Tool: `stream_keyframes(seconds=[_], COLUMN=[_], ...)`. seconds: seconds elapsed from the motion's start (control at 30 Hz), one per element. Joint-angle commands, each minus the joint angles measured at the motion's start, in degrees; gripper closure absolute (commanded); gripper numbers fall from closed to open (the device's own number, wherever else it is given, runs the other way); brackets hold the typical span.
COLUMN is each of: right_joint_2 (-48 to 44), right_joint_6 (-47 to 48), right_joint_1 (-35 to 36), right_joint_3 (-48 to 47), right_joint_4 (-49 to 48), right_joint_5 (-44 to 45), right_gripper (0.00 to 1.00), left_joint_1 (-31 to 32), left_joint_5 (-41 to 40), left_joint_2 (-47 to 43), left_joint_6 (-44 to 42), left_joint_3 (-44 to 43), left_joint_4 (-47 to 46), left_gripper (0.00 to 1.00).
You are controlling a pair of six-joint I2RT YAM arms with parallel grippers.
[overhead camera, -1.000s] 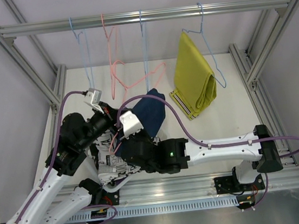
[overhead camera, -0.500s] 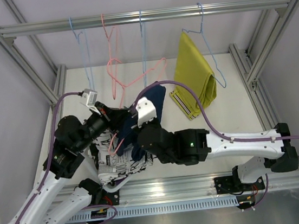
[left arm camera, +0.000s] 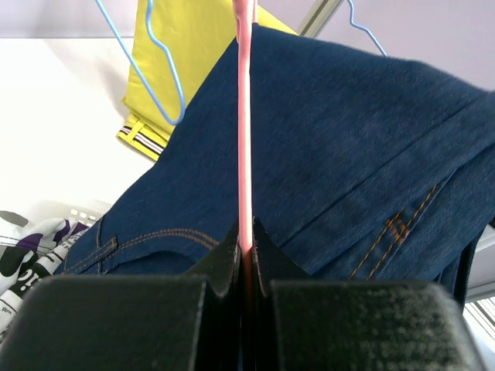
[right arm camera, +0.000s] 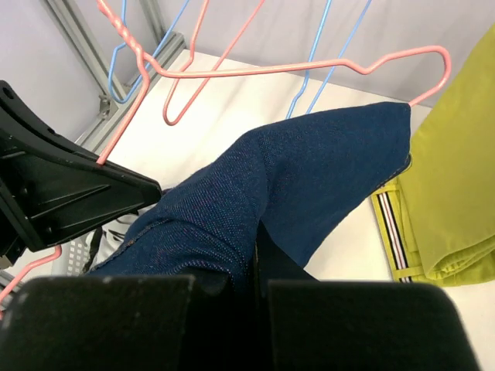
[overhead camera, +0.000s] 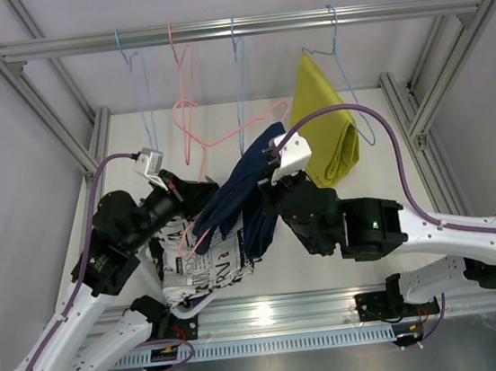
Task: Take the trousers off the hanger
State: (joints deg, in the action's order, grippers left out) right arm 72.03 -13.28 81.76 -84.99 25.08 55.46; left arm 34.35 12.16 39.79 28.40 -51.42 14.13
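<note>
Raised and swung rightward in the past second, the right end effector [right arm camera: 255, 270] is clamped on the plain navy denim trousers [overhead camera: 243, 200], whose top fold meets a corner of the pink wire hanger [right arm camera: 309, 68]; the left end effector [left arm camera: 246, 251] pinches that hanger's wire.

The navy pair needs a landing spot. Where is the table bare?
Bare table: right of the mustard trousers, up to the right rail, and the far-left corner beyond the left arm. Crowded: near left, where the printed pile lies under the navy trousers and the pink hanger.
</note>
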Motion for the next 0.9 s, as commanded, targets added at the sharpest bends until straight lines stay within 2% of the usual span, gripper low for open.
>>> stream_keyframes(seconds=[0.0,0.43,0.6,0.73,0.87], right_joint_2=[-2.5,-9.4,-10.8,-11.8,-13.1], right_joint_6=[0.7,11.2,14.1,17.0,19.1], right_joint_1=[-0.3,-0.6,-1.2,-1.5,-1.6], right_joint_3=[-1.1,-6.7,-8.4,-9.8,-11.2], right_joint_4=[-2.3,-0.8,-2.7,-4.6,-5.6], right_joint_5=[3.2,8.6,8.5,8.3,7.6], right_gripper=[1.00,1.00,1.00,1.00,1.00], left_joint_1=[-0.9,0.0,5.7,12.3,14.9], left_joint_5=[-0.6,0.5,-4.2,-11.9,-14.9], left_joint_2=[-0.6,1.5,4.7,7.3,10.3], left_joint_6=[-1.2,-4.9,-6.3,-8.1,-9.4], left_joint_3=[-0.4,-2.5,-3.3,-3.7,-4.7], left_joint_4=[-1.9,0.3,2.3,4.7,6.3], left_gripper=[0.99,1.00,0.99,1.00,1.00])
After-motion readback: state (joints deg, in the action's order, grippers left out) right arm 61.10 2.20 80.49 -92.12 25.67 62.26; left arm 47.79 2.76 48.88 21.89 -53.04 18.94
